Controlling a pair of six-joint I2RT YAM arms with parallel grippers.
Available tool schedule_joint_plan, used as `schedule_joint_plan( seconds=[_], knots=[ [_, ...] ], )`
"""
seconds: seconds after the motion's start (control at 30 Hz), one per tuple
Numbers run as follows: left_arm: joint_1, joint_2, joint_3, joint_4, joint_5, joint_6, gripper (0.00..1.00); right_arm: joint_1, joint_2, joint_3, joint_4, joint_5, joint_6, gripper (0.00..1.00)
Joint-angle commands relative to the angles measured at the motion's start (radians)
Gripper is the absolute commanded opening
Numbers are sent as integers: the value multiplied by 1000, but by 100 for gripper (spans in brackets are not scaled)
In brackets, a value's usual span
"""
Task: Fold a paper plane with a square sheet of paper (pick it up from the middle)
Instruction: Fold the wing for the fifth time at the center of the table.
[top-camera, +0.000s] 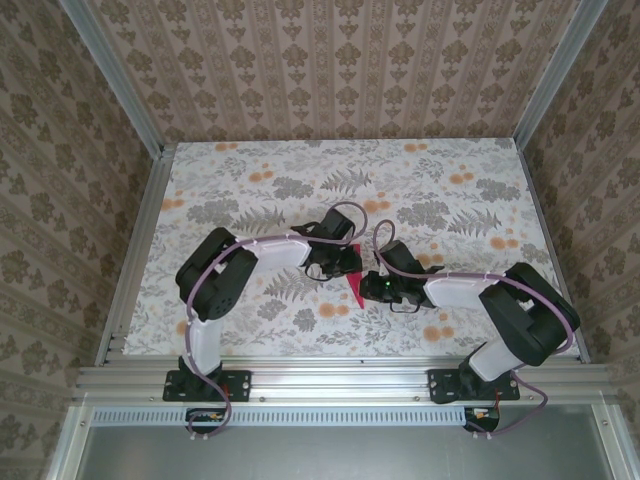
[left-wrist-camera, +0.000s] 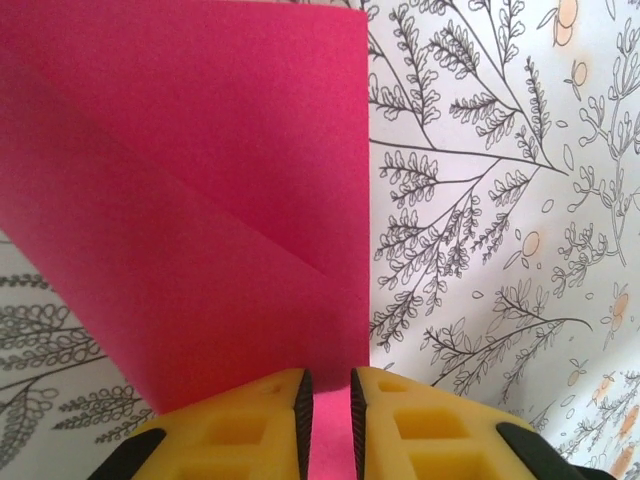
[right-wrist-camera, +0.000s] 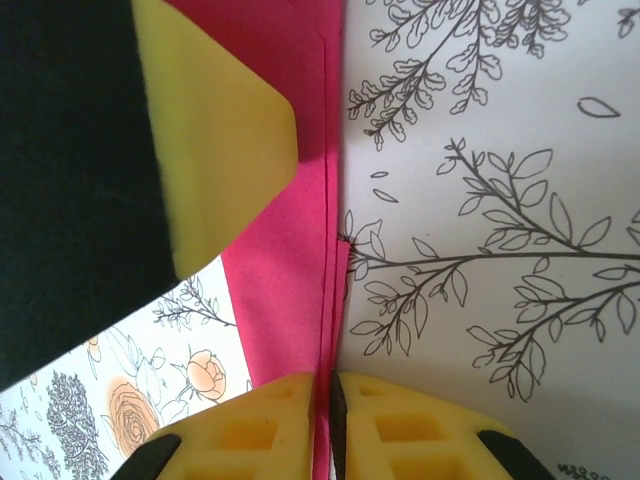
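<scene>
Over the middle of the flower-printed counter, the left arm and right arm reach inward until their wrists almost meet. The pink paper lies flat between them.

It is no longer a plain square. The left wrist view shows a broad pink panel with a diagonal flap edge running down across it. The right wrist view shows the same paper from above, with at least two layers lying close together along a straight fold. I judge the early folds made and the task somewhere around its middle. No slim dart with a centre crease and two narrow wings can be seen, so the wing folds and final shaping probably remain.

Both sets of jaws are partly open over the paper. The left jaws sit over its lower edge, with pink showing in the narrow gap, and the right jaws are pressed onto the layered fold. One left fingertip looms just beside the sheet.

From above, the wrists cover most of the paper and leave a small pink wedge. Each wrist view crops the sheet, so the layer count and any pointed nose cannot be told.
</scene>
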Motion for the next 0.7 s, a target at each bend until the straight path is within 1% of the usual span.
schedule_joint_plan(
  seconds=[0.0,0.07,0.2,0.3,0.37,0.4,0.57,0.67],
  knots=[
    [0,46,-4,-68,-11,9,20,9,-17,-1,-79,17,8,18],
    [0,46,-2,-68,-9,15,20,7,-61,-1,-98,34,15,22],
    [-1,43,11,-81,-12,28,20,8,-157,-8,-106,49,16,22],
    [0,42,12,-80,-8,29,20,8,-183,-8,-54,-20,21,13],
    [-1,42,12,-77,-3,30,21,7,-159,-11,24,-96,50,8],
    [-1,42,12,-75,-1,30,21,7,-144,-8,45,-117,62,7],
    [-2,37,15,-73,2,32,21,-6,-22,-12,158,-153,126,5],
    [-2,39,16,-76,4,35,21,-32,48,-34,252,-202,172,5]
  ],
)
